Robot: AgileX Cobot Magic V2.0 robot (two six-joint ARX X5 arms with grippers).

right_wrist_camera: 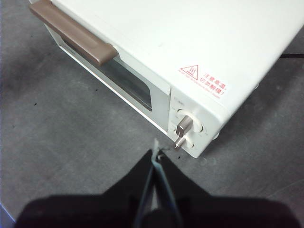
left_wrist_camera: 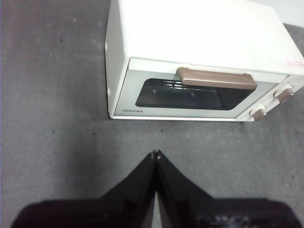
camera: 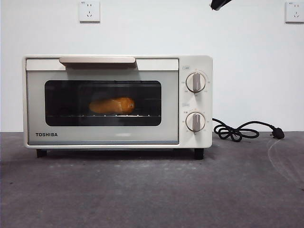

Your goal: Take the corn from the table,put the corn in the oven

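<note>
Finishes in front of you

You see a rough, mottled, cloth-like desk (camera: 142, 190), a smooth cream oven (camera: 199, 64) with dark glossy glass, and a glossy corn (camera: 112, 105) behind it.

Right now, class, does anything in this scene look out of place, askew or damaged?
Nothing stands out. The oven stands level on the table with its door shut, and the corn lies on the rack inside. The cord lies loosely coiled beside it, unplugged.
</note>
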